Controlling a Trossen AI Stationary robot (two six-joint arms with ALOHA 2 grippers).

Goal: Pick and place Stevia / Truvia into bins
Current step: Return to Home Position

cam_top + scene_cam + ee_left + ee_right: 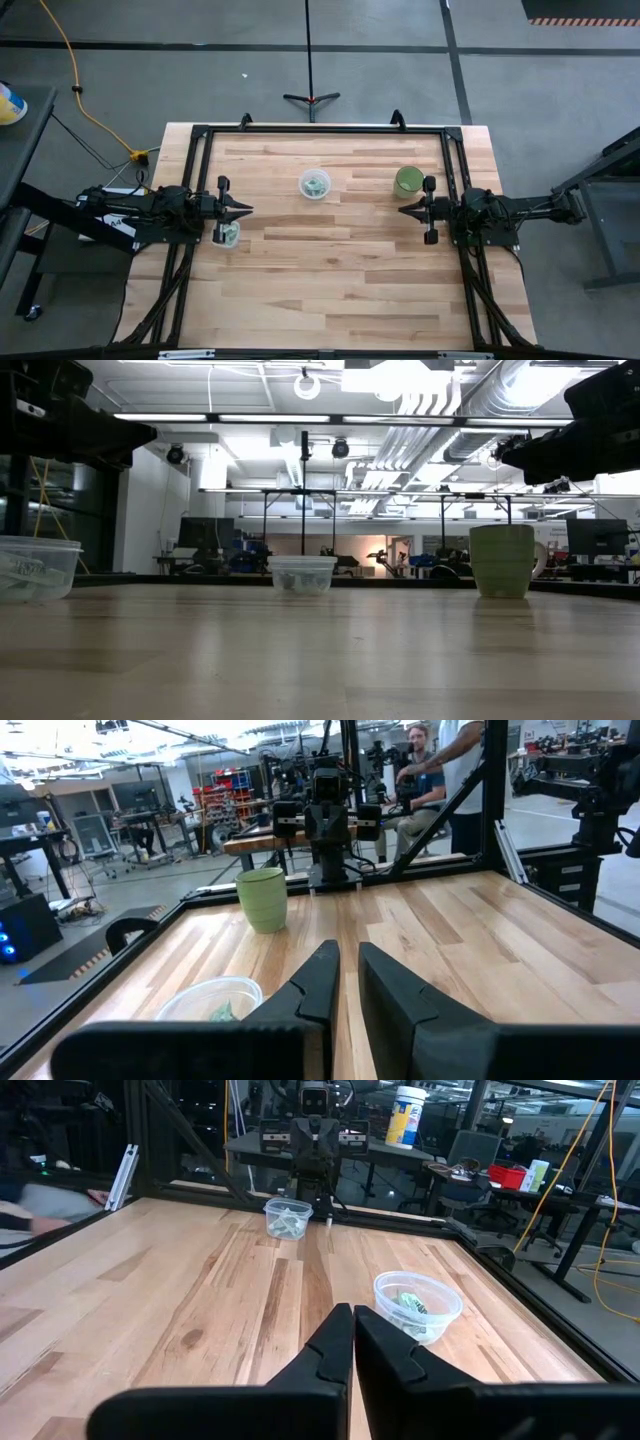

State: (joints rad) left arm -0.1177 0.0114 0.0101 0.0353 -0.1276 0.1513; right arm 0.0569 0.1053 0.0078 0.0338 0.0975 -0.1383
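**Left tool [243, 210] and right tool [403, 209] sit empty, sachets in the cups**

At centre-left of the high view, the left tool shows just a thin slit between its fingers and grips nothing. The right tool, at centre-right, is pressed closed and is empty too. Stevia sachets [408, 1302] lie inside the two clear cups, one [315, 183] at upper centre, the other [229, 234] just under the left tool's tip. No loose sachet shows on the worktop [330, 290], so this reads as the homing step. The next move only calls for both arms to settle at rest, clear of the cups and the green cup [408, 181].

Hard to make out is how many sachets each cup holds. From above, the left-hand cup is partly covered by the tool. The low view shows only dark arm parts in its top corners.
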